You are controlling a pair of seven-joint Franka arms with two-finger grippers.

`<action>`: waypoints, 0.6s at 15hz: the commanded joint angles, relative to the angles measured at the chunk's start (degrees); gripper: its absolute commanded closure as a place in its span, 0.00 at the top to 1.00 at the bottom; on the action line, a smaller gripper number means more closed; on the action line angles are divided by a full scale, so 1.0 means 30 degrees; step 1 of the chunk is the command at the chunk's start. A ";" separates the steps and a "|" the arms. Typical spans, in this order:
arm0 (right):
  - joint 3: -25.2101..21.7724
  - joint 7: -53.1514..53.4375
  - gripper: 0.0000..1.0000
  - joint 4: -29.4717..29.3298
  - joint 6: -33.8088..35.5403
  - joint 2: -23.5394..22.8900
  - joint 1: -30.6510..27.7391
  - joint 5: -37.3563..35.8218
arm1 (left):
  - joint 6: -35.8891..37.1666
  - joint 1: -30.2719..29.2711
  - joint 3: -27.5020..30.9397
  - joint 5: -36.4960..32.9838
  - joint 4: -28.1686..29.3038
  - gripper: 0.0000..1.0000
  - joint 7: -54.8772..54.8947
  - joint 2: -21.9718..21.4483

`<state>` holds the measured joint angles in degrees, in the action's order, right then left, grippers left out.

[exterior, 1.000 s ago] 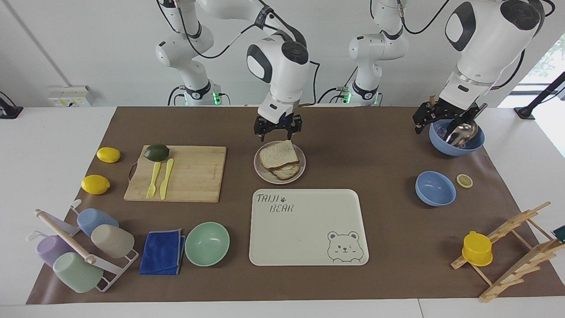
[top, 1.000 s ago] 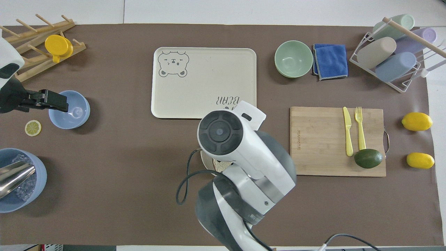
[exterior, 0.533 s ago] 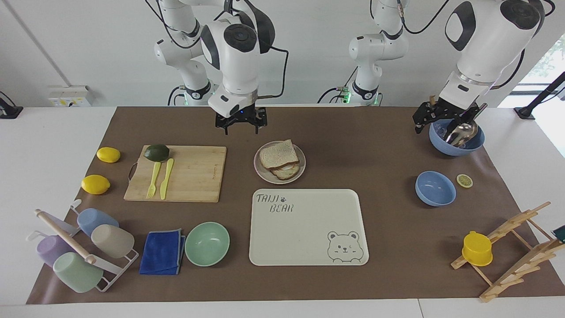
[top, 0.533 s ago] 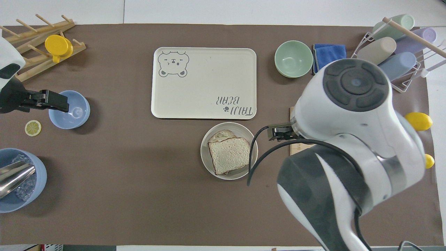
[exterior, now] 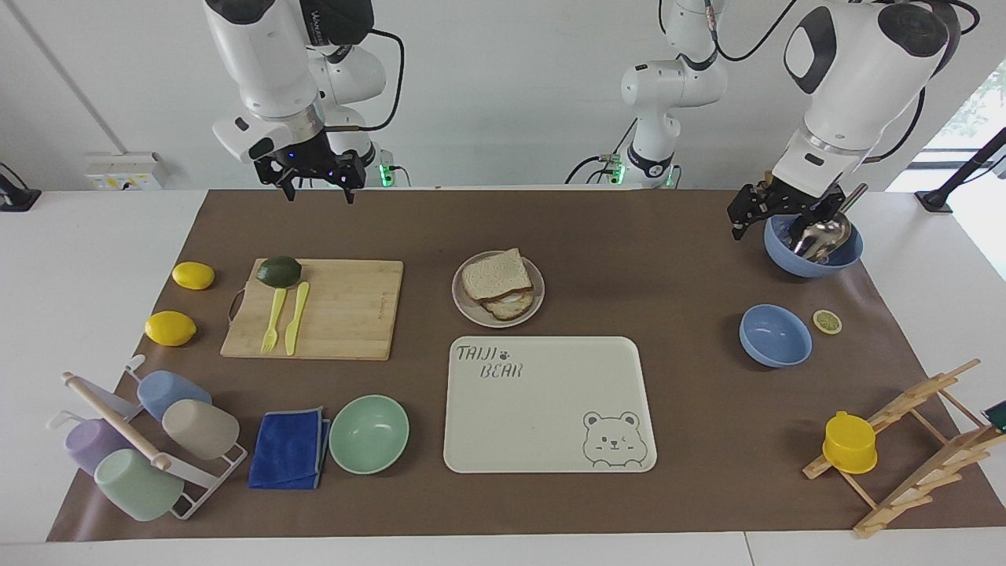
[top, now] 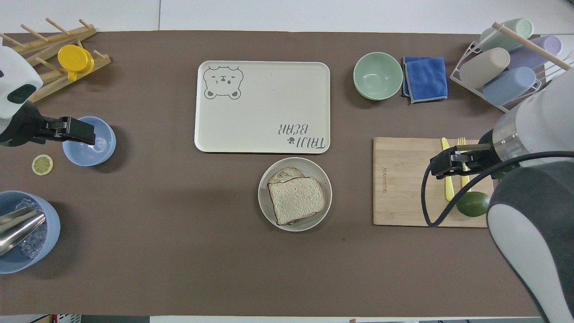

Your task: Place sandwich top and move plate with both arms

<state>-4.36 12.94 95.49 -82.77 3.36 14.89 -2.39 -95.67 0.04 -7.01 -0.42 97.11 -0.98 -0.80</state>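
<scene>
Beige-grey and shallow, the plate [exterior: 460, 303] [top: 264, 211] sits midway along the worktop, between the edge nearest the robots and the cream tray [exterior: 550, 424] [top: 264, 80]. On the plate lies the sandwich top [exterior: 493, 275] [top: 296, 198], resting flat on a browner toast slice [exterior: 509, 306] [top: 283, 172], of which only a rim shows; what the toast carries cannot be made out.

At the left arm's end, close to the robots' edge, a large blue bowl [exterior: 786, 263] [top: 51, 233] holds ice [top: 31, 242] and a metal scoop [exterior: 821, 236] [top: 18, 226]. The overhead view cuts this bowl off at its border. A smaller blue bowl [exterior: 774, 336] [top: 89, 154] stands nearer the middle of that end.

The right gripper [exterior: 317, 189] [top: 441, 165] hangs high over the wooden cutting board, released, its jaws spread and grasping nothing. It is well apart from the plate and the bread. In the overhead view it overlaps the wooden cutting board [exterior: 346, 306] [top: 403, 179] and hides part of the yellow knife and fork there.

The left gripper [exterior: 758, 212] [top: 76, 130] hovers high over the worktop; from overhead it overlaps the smaller bowl. It is released. It too is well apart from the plate.
</scene>
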 commanded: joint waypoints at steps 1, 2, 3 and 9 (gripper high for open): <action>0.0425 -0.1289 1.00 -0.0746 0.0607 -0.0476 -0.1237 0.0271 | -0.1184 0.1210 0.0109 0.0258 0.1728 1.00 -0.0113 -0.0845; 0.0485 -0.2165 1.00 -0.0834 0.0637 -0.0592 -0.1997 0.0444 | -0.1911 0.1912 0.0109 0.0259 0.2398 1.00 -0.0636 -0.0845; 0.0486 -0.2783 1.00 -0.0864 0.0608 -0.0681 -0.2294 0.0417 | -0.2702 0.2470 0.0080 0.0346 0.2926 1.00 -0.1830 -0.0874; 0.2006 -0.3287 1.00 -0.1799 0.0929 -0.1384 -0.4023 -0.0140 | -0.6012 0.5519 0.0109 0.2099 0.4481 1.00 -0.5590 0.0850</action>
<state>-1.35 4.37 93.40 -82.00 1.28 5.51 -2.47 -108.94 14.31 -7.53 3.70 108.16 -15.31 -0.06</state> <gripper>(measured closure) 0.000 0.000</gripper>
